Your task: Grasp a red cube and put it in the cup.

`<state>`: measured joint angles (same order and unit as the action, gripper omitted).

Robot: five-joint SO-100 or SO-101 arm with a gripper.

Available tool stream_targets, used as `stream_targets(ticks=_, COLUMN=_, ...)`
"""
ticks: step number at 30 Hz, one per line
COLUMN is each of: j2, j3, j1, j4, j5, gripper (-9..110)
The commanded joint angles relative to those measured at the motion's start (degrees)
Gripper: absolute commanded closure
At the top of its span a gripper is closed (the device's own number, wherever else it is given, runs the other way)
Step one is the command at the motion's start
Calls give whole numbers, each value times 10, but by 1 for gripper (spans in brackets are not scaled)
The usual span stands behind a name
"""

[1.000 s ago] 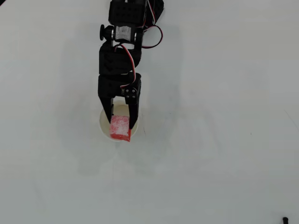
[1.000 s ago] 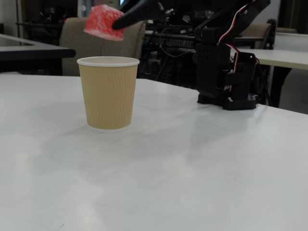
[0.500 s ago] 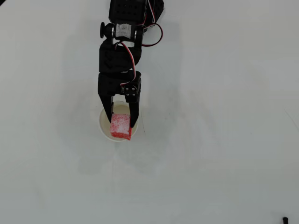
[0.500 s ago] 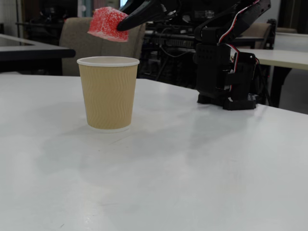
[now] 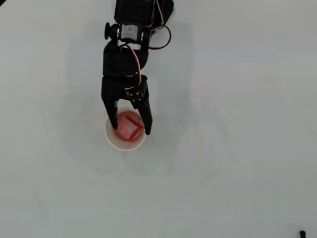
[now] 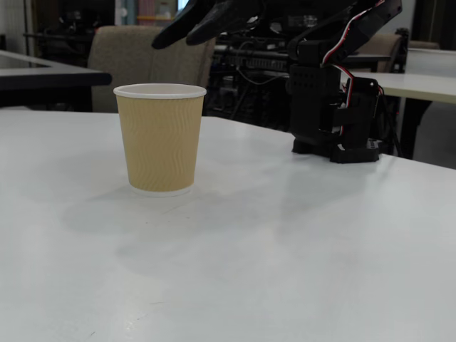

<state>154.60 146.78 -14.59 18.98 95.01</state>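
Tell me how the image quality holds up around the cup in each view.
Overhead view: the white table is bright and washed out; the red cube inside the cup looks smeared under the open gripper. Fixed view: cup sharp, soft shadow, background dim.

White table [image 6: 285, 271], beige chair [image 6: 117, 68] behind

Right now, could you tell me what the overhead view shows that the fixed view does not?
Only the overhead view looks into the cup and shows the red cube lying inside. Only the fixed view shows the cup's tan ribbed wall and the gripper hanging clear above the rim. Both show the gripper open over the cup, holding nothing.
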Motion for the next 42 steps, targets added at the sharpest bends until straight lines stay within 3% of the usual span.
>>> stream_targets(ticks=1, j2=25, j3=-33, j1=-21, j4=25, j5=-11, gripper=74)
stream_targets(ticks=10, j2=40, j3=-38, j1=-69, j4=85, j5=-98, gripper=75)
stream_targets(ticks=33, j2=89, j3=-69, j1=-202, j4=258, j5=-517, gripper=77)
stream_targets(ticks=40, j2=121, j3=-3, j1=-203, j4=279, j5=-643, gripper=84)
stream_targets(ticks=42, j2=135, j3=16, j1=-201, j4=290, j5=-676, gripper=94)
